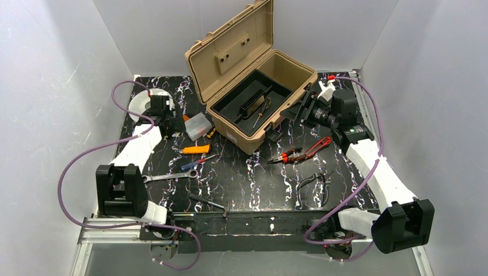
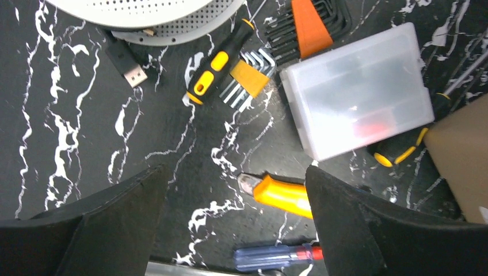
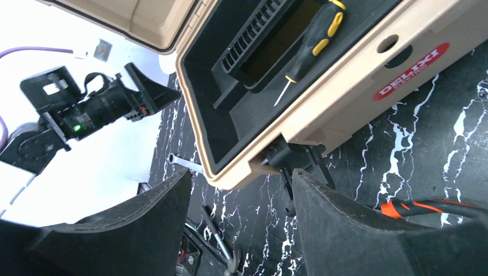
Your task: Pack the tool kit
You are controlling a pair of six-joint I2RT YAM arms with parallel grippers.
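Observation:
The tan toolbox (image 1: 262,86) stands open at the back centre, lid up. One yellow-black screwdriver (image 3: 315,33) lies in its black inner tray (image 1: 244,103). My right gripper (image 1: 296,109) is open and empty at the box's front right corner, beside the black latch (image 3: 299,158); in the right wrist view (image 3: 241,173) nothing sits between the fingers. Red-handled pliers (image 1: 302,150) lie in front of the box. My left gripper (image 1: 171,127) is open and empty above the table; in the left wrist view (image 2: 236,171) an orange utility knife (image 2: 282,195) and a blue screwdriver (image 2: 273,257) lie below it. A yellow-black screwdriver (image 2: 221,60) lies beyond.
A small clear plastic box (image 2: 357,89), hex keys (image 2: 247,77) and the grey spool (image 2: 149,17) lie on the left. A wrench (image 1: 170,176), a hammer (image 1: 210,202) and black pliers (image 1: 313,183) lie nearer the front. Grey walls close in both sides.

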